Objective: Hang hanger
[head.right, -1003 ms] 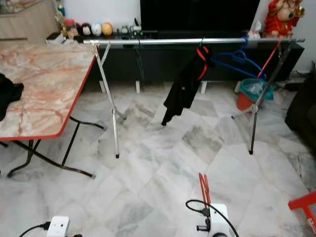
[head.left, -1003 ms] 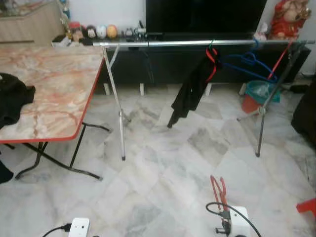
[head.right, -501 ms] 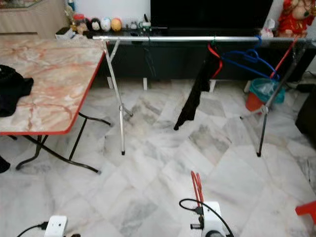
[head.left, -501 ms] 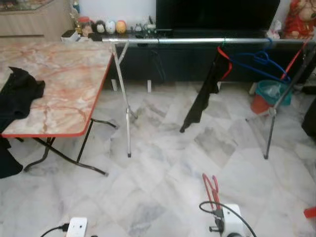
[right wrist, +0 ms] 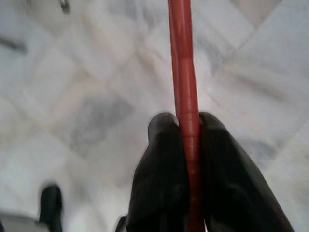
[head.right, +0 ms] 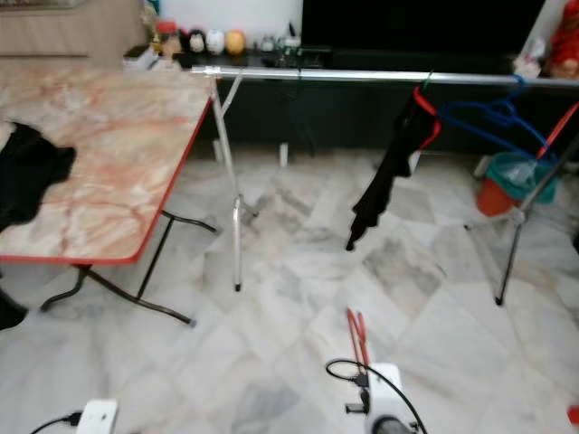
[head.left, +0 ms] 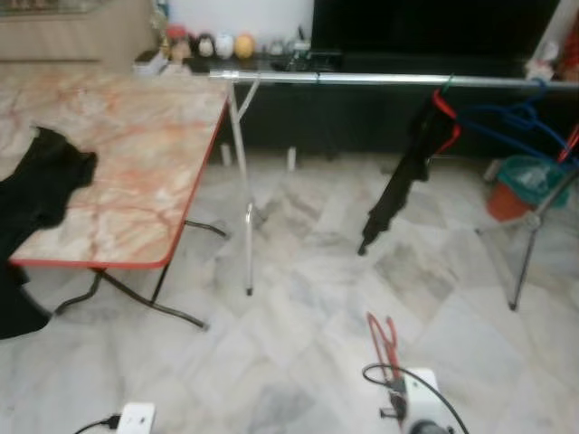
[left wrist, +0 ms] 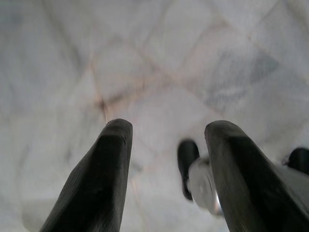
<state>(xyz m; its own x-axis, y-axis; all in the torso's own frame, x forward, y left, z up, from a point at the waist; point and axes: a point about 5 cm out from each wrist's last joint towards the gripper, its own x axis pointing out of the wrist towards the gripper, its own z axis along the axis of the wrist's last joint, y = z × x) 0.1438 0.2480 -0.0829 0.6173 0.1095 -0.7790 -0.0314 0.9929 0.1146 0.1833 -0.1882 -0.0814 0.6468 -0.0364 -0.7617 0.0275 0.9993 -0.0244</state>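
Observation:
My right gripper [right wrist: 186, 121] is shut on a red hanger [right wrist: 185, 67], whose bar runs between the two fingers. In the eye views the red hanger [head.left: 380, 336] sticks out low in front of me over the marble floor. A silver clothes rail [head.left: 362, 80] stands ahead. A black garment [head.left: 403, 176] hangs from it on a green hanger, with blue hangers [head.left: 511, 116] further right. My left gripper [left wrist: 166, 130] is open, holds nothing and points down at the floor.
A marble-topped folding table [head.left: 127, 136] with a red edge stands on the left, with a black garment [head.left: 41, 181] lying on it. A dark TV cabinet [head.left: 362, 117] sits behind the rail. An orange and teal bucket [head.left: 516, 176] stands by the rack's right leg [head.left: 525, 258].
The whole view has shifted, so the rack and table now sit further right in the picture. The red hanger stays in my right gripper.

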